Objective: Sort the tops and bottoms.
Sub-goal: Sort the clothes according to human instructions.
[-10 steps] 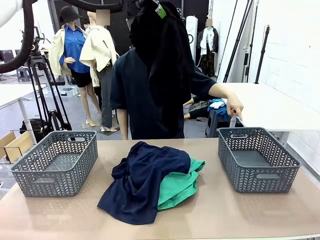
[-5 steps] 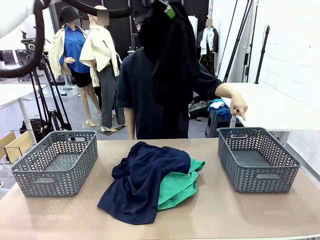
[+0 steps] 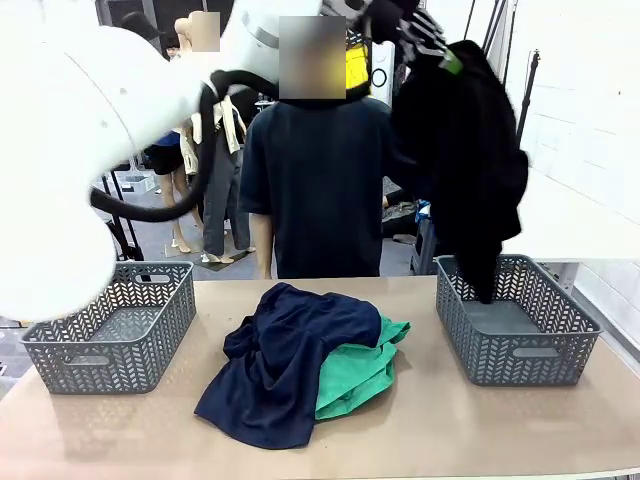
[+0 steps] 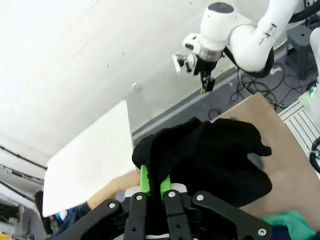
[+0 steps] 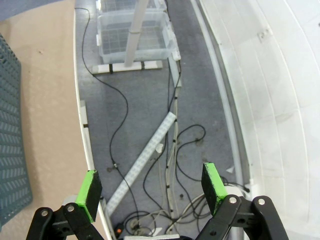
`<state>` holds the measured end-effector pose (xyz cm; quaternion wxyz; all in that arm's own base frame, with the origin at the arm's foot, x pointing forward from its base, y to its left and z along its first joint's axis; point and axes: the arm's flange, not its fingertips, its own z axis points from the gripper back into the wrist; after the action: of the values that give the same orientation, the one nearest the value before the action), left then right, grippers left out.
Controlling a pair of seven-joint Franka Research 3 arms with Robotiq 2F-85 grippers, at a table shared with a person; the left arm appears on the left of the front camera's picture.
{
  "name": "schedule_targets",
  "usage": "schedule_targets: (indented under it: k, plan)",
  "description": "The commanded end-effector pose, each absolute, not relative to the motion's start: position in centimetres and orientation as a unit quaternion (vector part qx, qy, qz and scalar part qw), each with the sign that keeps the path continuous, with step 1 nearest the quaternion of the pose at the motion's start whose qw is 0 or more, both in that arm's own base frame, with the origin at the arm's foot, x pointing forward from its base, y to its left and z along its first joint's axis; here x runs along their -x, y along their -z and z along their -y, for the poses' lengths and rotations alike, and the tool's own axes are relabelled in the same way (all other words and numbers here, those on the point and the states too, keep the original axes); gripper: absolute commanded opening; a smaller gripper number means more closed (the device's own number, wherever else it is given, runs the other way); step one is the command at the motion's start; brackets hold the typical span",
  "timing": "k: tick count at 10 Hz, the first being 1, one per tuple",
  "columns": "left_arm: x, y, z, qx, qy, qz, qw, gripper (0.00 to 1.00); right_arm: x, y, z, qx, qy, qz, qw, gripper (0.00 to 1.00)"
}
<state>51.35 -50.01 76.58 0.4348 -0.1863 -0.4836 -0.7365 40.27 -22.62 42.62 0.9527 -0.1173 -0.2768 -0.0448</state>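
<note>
Your worktop (image 3: pixel 450 430) carries everything, and the right basket (image 3: pixel 520 365) is the mark to steer by. The left arm (image 3: pixel 60 150) reaches across high toward it. Its left gripper (image 4: pixel 154 181) is pinched tight on a bunched fold of the black garment (image 3: pixel 465 170), which hangs above that basket with its lower end dipping inside the rim.

The left basket (image 3: pixel 110 340) sits well apart from the right basket. The navy garment (image 3: pixel 290 350) lies between them, heaped over the green garment (image 3: pixel 355 370).

Expect limp, light cloth – it sags, swings, and may catch on the lattice (lower it slowly). For the heap, take a thick gathered fold near the top, not a thin hem.

The right gripper (image 5: pixel 150 175) points at the floor beside the right basket, with its jaws spread wide and nothing between them.
</note>
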Motion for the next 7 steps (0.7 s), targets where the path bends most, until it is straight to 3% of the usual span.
schedule_targets:
  k: [1,7]
  plan:
    - [-60.5,-85.5,59.1,0.23,0.715,0.528,0.397,0.0,-40.3,-42.7,22.8,0.119,0.044,0.275,0.953,1.0]
    - [-64.2,-75.7,69.7,0.249,0.726,0.492,0.411,0.0,-40.3,-42.7,22.8,0.119,0.044,0.275,0.953,1.0]
